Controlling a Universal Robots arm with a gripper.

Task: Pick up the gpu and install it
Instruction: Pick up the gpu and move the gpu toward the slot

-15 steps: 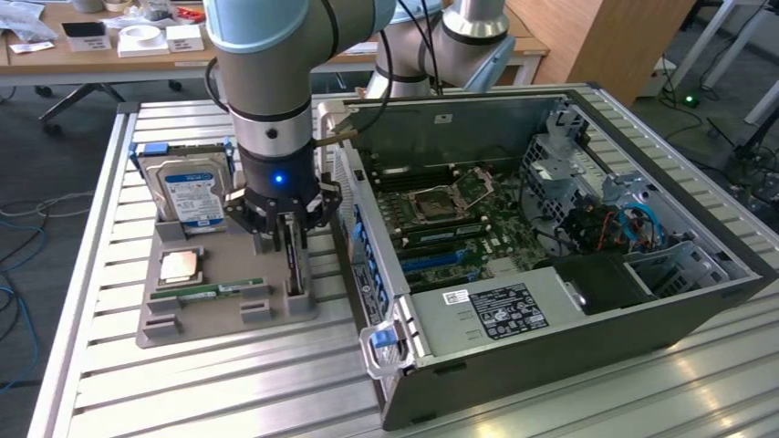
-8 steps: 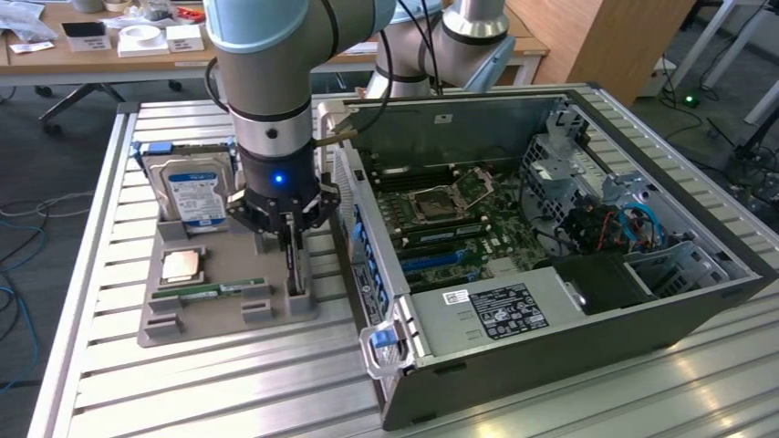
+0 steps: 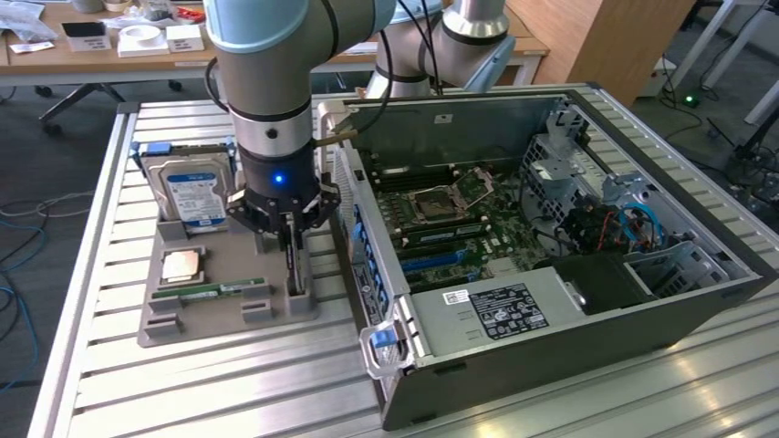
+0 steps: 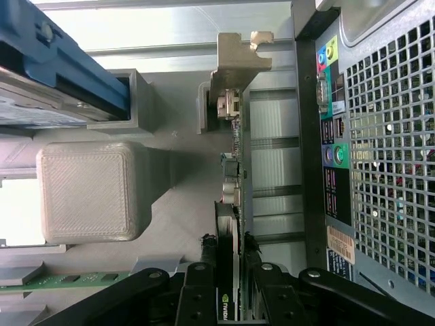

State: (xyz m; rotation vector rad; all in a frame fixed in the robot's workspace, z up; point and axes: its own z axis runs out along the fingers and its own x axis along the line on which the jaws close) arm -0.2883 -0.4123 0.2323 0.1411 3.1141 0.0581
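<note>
Pinching the gpu [image 4: 232, 176] with the gripper [image 4: 230, 261], fingers [image 4: 200, 288] pressing on both of its flat faces. Standing edge-on in a slot of the grey tray [image 3: 207, 321], just beside the open computer case [image 3: 548, 365], apart from the hard drive [image 3: 195, 196].

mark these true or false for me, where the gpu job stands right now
1. The gpu stands edge-on in the gray holder tray, outside the computer case. True.
2. The gripper is closed on the hard drive. False: it grips the gpu; the hard drive stands apart in the tray.
3. The case's side is shut. False: it is open, with the motherboard exposed.
4. The green memory stick lies flat on the tray. True.
</note>
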